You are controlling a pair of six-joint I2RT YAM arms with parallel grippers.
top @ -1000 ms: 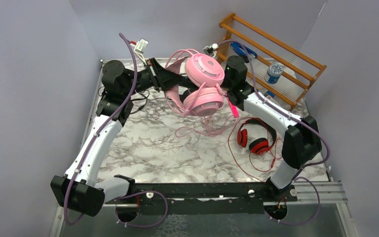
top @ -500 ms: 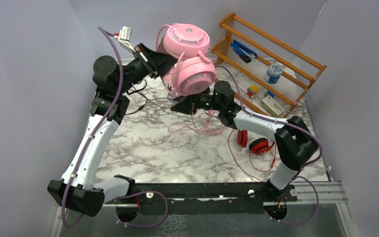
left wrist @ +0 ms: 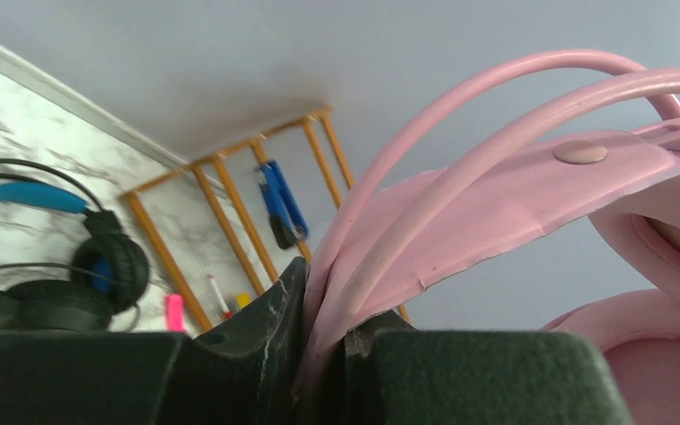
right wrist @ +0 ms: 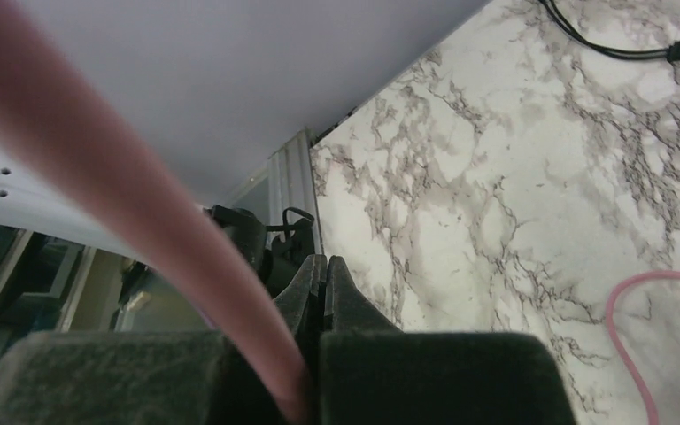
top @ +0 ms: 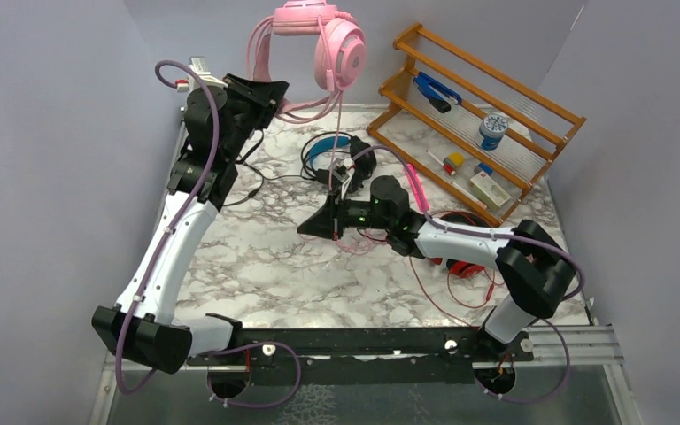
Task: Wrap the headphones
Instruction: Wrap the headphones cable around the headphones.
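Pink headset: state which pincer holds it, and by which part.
The left pincer clamps the pink headset by its headband; the right pincer seems to pinch its cable.

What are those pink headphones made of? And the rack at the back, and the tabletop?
Pink headphones: the cups look like glossy moulded plastic. The left wrist view shows smooth tube arches and a thin flexible strap with a snap, perhaps faux leather.
Rack: orange-brown varnished wood, judging by colour and sheen.
Tabletop: white marble pattern with grey veins. I cannot tell whether it is stone or printed laminate.

Red headset (top: pixel 465 268) mostly behind right arm (top: pixel 460 235)
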